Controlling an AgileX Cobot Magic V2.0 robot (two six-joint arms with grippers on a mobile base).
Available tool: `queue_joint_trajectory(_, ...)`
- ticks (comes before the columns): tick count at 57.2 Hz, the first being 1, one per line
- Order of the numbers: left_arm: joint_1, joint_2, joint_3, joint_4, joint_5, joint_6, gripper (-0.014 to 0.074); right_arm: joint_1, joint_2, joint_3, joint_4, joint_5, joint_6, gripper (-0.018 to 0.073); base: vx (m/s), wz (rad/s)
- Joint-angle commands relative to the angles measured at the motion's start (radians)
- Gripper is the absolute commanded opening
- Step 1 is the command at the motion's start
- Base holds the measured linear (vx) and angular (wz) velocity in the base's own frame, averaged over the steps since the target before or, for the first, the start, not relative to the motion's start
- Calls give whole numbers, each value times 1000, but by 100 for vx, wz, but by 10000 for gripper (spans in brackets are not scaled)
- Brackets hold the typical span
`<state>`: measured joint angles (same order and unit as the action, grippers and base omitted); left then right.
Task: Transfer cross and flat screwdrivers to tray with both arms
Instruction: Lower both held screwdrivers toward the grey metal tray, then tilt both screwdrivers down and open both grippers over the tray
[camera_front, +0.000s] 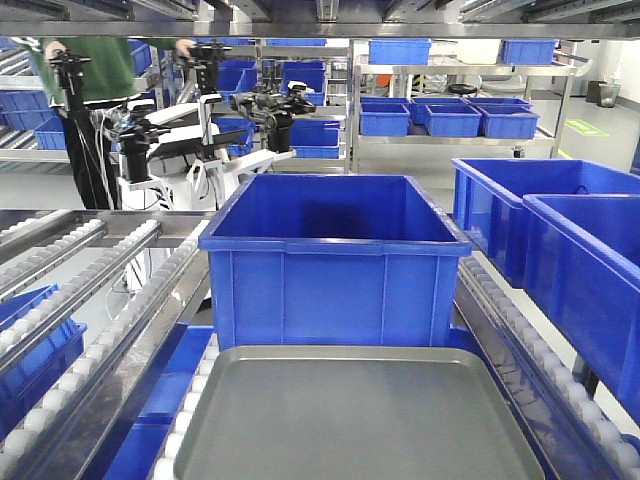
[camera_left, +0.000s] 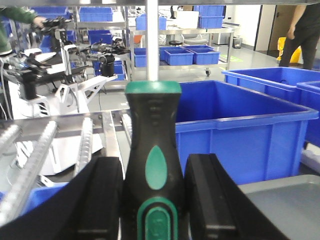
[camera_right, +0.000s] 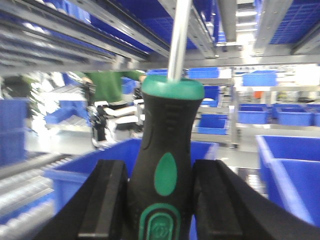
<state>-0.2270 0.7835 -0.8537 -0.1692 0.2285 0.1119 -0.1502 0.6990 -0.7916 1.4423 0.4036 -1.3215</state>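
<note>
Each arm already has a screwdriver in hand, so the pick-up half looks done and the placing is left. In the left wrist view the left end effector (camera_left: 152, 200) is closed snugly on the black-and-green handle of one screwdriver (camera_left: 151, 155), shaft pointing up. The right wrist view shows the same: the right end effector (camera_right: 160, 200) is clamped on the other screwdriver (camera_right: 167, 150), its steel shaft rising out of frame. Which tip is cross and which flat cannot be told.

The grey tray (camera_front: 360, 420) lies nearest the front camera with nothing on it, so neither tool has been set down yet. Neither arm appears in that view, so how close they are to the tray is unclear.

The tray rests on a roller conveyor (camera_front: 100, 290), which serves as the surface here. Just behind it stands a deep blue bin (camera_front: 335, 260), with more bins to the right. Farther back are another robot rig (camera_front: 200, 140), metal shelving stacked with blue bins, and a person in a green top (camera_front: 100, 60).
</note>
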Motion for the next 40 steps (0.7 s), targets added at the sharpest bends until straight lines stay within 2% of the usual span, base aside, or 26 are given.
queue_joint_trajectory(1, -6, 21, -31, -85, -73, -7, 2, -3, 35, -33, 68, 26, 29, -8, 0, 0)
queue_joint_trajectory(8, -26, 125, -33, -192, -83, 25, 2, -3, 149, -34, 69, 132, 80, -8, 0, 0)
queue_joint_trajectory(14, -113, 264, -65, -292, -104, 80, 2, -3, 286, -34, 97, 236, 80, -8, 0, 0)
queue_joint_trajectory(21, -215, 442, -137, -344, -133, 132, 2, 6, 438, -34, 139, 326, 91, -8, 0, 0)
queue_joint_trajectory(29, -292, 640, -264, -399, -126, 129, 2, 126, 592, -43, 163, 284, 83, -8, 0, 0)
queue_joint_trajectory(35, -312, 757, -357, -479, -83, 128, 2, 218, 677, -73, 181, 197, 77, -8, 0, 0)
queue_joint_trajectory(40, -314, 830, -420, -524, -27, 128, 2, 258, 741, -105, 199, 175, 77, -8, 0, 0)
